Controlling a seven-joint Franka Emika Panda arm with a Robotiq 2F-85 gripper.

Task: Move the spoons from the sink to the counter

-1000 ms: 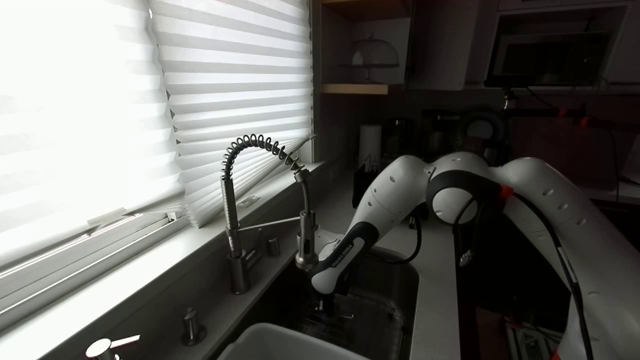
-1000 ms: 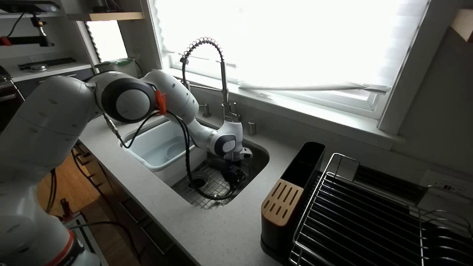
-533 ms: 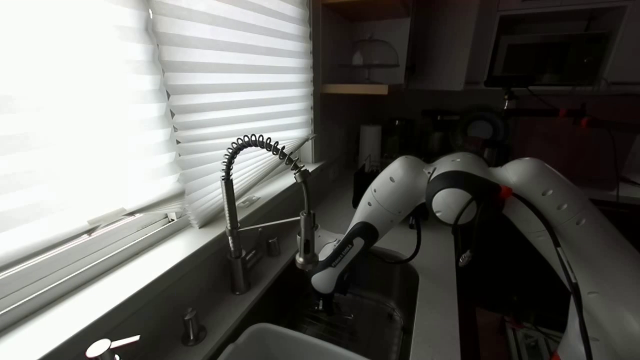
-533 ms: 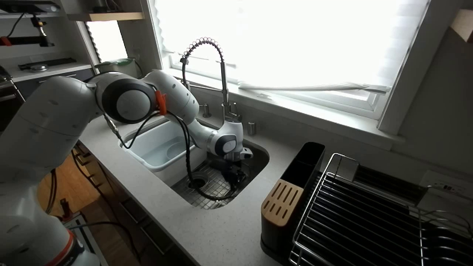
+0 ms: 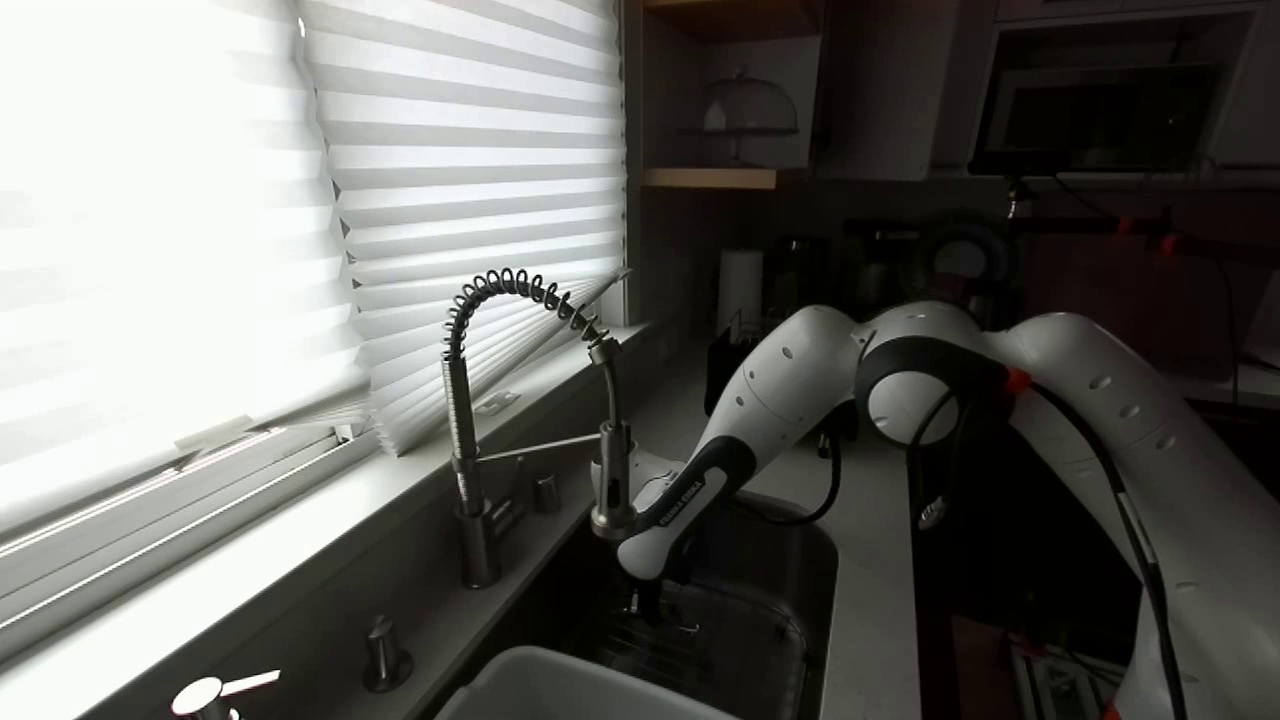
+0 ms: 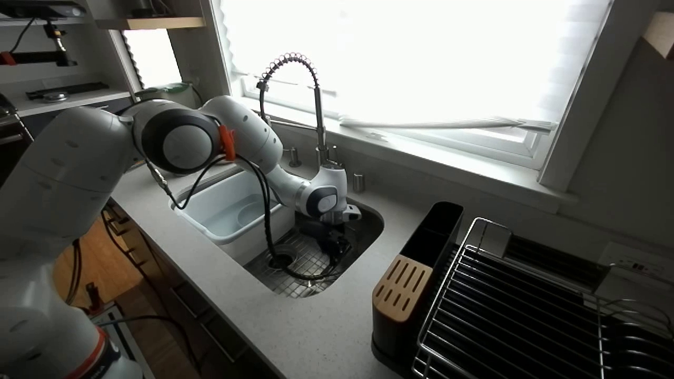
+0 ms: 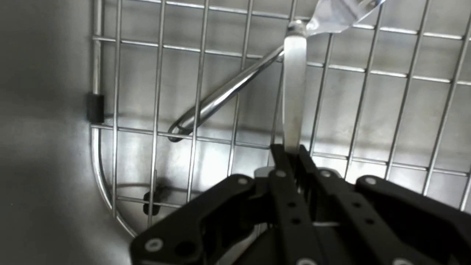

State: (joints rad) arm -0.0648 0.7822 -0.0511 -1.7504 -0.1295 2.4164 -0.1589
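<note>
My gripper [image 7: 290,150] is low in the sink [image 7: 44,147], pointing down at the wire grid. It is shut on one end of a slim, flat, pale metal utensil [image 7: 294,88]. The utensil's far end crosses a second utensil [image 7: 226,94], which has a rounded handle, lies diagonally on the grid and looks like a fork. I cannot tell whether they touch. No spoon bowl shows. In an exterior view the dark gripper [image 6: 341,251] is near the sink's end wall, with a thin bright sliver at its tip. The pale grey counter [image 6: 316,326] surrounds the sink.
The coil-spring faucet [image 5: 612,490] hangs close beside the wrist. A white plastic tub [image 6: 253,231] fills the sink's other end. On the counter stand a black utensil holder with a wooden slotted top [image 6: 401,284] and a wire dish rack [image 6: 505,310]. The arm's cable hangs into the sink.
My hand has risen slightly in the last half second. The bright sliver at the gripper has shifted with it. Nothing else has visibly moved.
</note>
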